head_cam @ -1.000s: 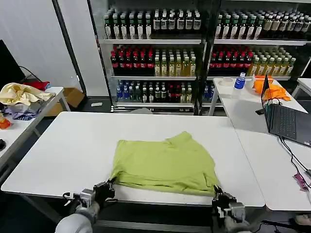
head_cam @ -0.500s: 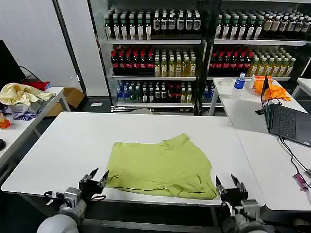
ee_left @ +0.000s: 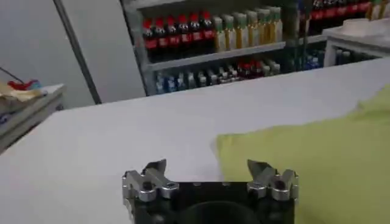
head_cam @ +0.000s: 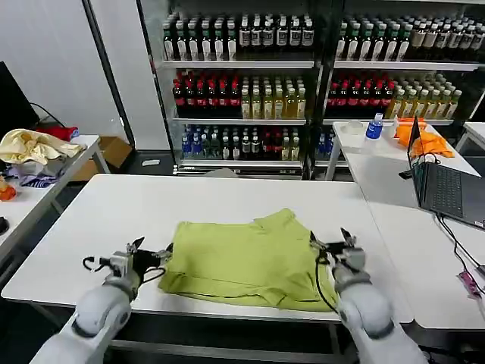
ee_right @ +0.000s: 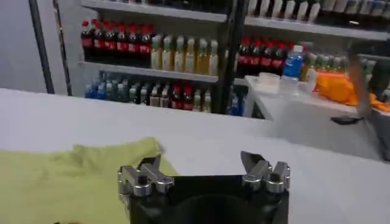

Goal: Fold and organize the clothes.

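The lime-green T-shirt [head_cam: 250,258] lies folded on the white table [head_cam: 227,201], toward its near edge. The left gripper [head_cam: 148,255] sits low over the table just beside the shirt's left edge, its fingers [ee_left: 148,178] spread wide and holding nothing. The right gripper [head_cam: 333,246] is at the shirt's right edge, level with the upper right corner, its fingers [ee_right: 256,165] also wide apart and empty. In the left wrist view the shirt's corner [ee_left: 317,158] lies just ahead of the gripper [ee_left: 208,170]; in the right wrist view the fabric [ee_right: 67,176] lies beside the gripper [ee_right: 201,164].
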### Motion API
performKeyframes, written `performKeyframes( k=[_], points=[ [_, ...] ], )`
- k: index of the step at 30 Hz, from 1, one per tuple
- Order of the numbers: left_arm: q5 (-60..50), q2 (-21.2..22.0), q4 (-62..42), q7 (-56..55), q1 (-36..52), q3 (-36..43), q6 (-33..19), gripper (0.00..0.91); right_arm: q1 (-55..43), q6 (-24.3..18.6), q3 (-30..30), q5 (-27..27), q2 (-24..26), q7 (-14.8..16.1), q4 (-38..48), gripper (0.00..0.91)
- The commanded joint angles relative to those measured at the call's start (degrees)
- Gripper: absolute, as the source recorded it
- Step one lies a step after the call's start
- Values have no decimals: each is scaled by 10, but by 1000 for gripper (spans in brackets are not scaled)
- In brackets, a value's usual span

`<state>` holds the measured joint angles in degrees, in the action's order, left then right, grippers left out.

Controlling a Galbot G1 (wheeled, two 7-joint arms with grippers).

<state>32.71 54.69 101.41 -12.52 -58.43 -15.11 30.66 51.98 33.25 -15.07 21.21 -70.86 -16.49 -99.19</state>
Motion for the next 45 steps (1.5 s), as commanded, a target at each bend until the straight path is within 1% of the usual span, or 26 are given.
performKeyframes(
  k=[1, 6, 18, 21, 22, 23, 24, 25, 26, 27, 28, 30, 37, 38, 41, 42, 45],
  points=[
    [46, 26, -191, 3, 218, 115, 2, 907, -217, 0, 70, 15, -46, -3, 247, 907],
    [54, 39, -231, 4, 249, 139, 3, 907, -256, -1, 75, 7, -82, -5, 325, 907],
    [58, 54, -245, 6, 243, 168, 4, 907, -265, -1, 91, -2, -117, -1, 386, 907],
    [59, 54, -243, 6, 238, 167, 4, 615, -256, 0, 93, 1, -120, 0, 389, 907],
    [59, 54, -244, 6, 237, 168, 4, 413, -252, 0, 94, 2, -120, 0, 389, 776],
    [59, 54, -245, 6, 236, 168, 4, 232, -248, 0, 95, 5, -120, 1, 388, 514],
    [59, 53, -244, 6, 235, 168, 4, 171, -245, 0, 96, 9, -119, 2, 385, 353],
    [59, 53, -243, 6, 233, 168, 4, 91, -242, 0, 97, 12, -118, 1, 384, 121],
    [59, 53, -241, 6, 231, 167, 4, 40, -239, 0, 97, 14, -118, 1, 380, 50],
    [59, 52, -238, 6, 229, 167, 4, 20, -236, 0, 97, 20, -117, 0, 377, 10],
    [58, 52, -237, 7, 227, 166, 4, 10, -233, 0, 98, 22, -117, 0, 375, 0],
    [58, 51, -236, 7, 223, 165, 4, 20, -230, 0, 100, 22, -116, 1, 373, 0],
    [60, 50, -229, 10, 212, 158, 4, 10, -217, -1, 100, 26, -114, 3, 356, 0],
    [64, 49, -228, 11, 210, 157, 3, 20, -216, -1, 100, 26, -113, 3, 351, 0],
    [72, 47, -224, 15, 209, 152, -4, 10, -212, -2, 99, 26, -111, 5, 334, 0],
    [74, 46, -222, 16, 208, 151, -7, 20, -211, -5, 98, 26, -110, 5, 329, 0],
    [76, 42, -211, 19, 204, 140, -14, 10, -210, -19, 98, 23, -105, 6, 303, 0]
  ],
)
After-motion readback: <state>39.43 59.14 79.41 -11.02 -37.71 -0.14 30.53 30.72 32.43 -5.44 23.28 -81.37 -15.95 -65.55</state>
